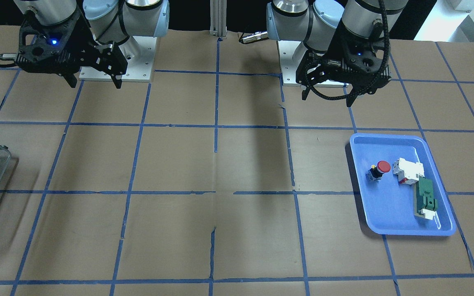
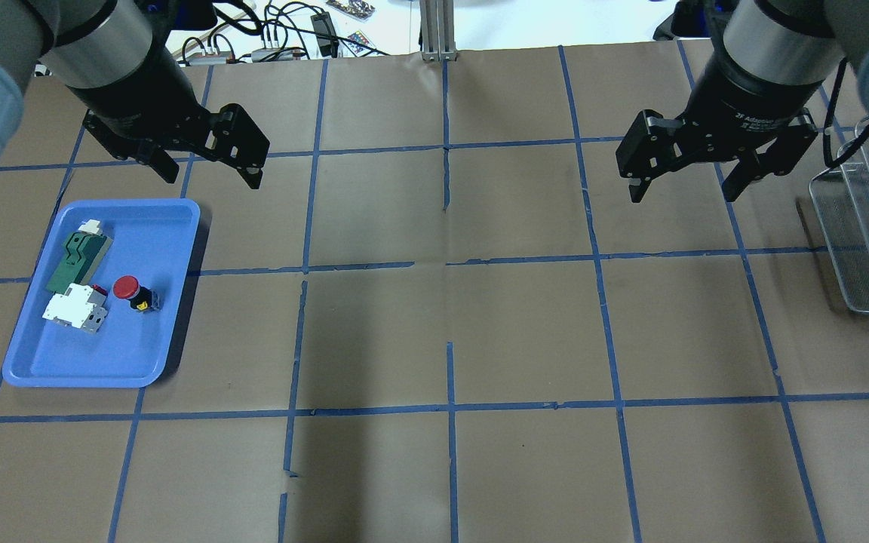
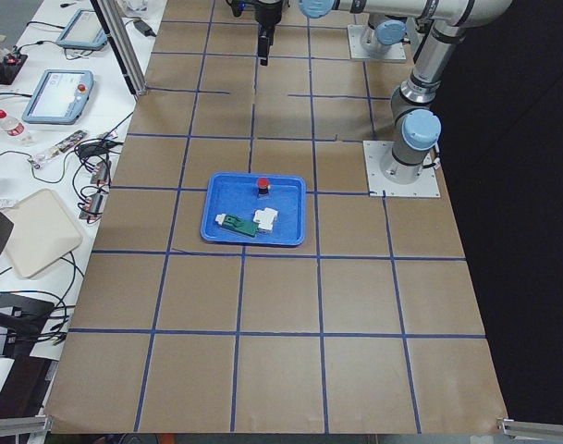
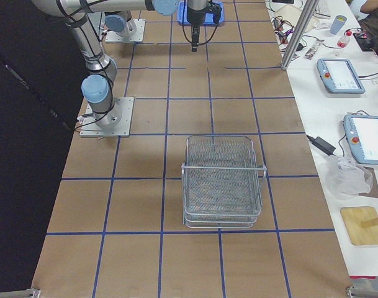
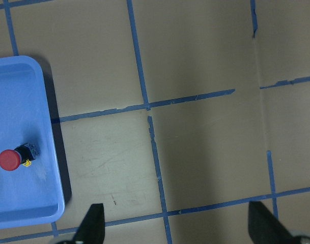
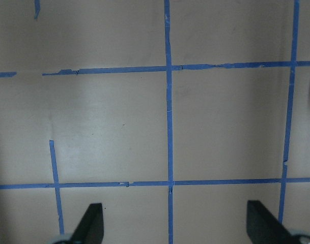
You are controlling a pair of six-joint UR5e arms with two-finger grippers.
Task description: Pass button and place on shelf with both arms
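Observation:
The button (image 2: 131,291), with a red cap on a black body, lies in the blue tray (image 2: 148,226) on my left side. It also shows in the front view (image 1: 379,169), the exterior left view (image 3: 263,185) and the left wrist view (image 5: 15,157). My left gripper (image 2: 212,175) is open and empty, raised beside the tray's corner, apart from the button; it also shows in the front view (image 1: 326,100). My right gripper (image 2: 683,194) is open and empty above bare table. The grey wire shelf (image 2: 868,234) stands at the far right (image 4: 223,183).
The tray also holds a white-and-red block (image 2: 76,311) and a green flat part (image 2: 76,256), next to the button. The table is brown paper with a blue tape grid. Monitors, cables and tablets lie beyond the table's edge.

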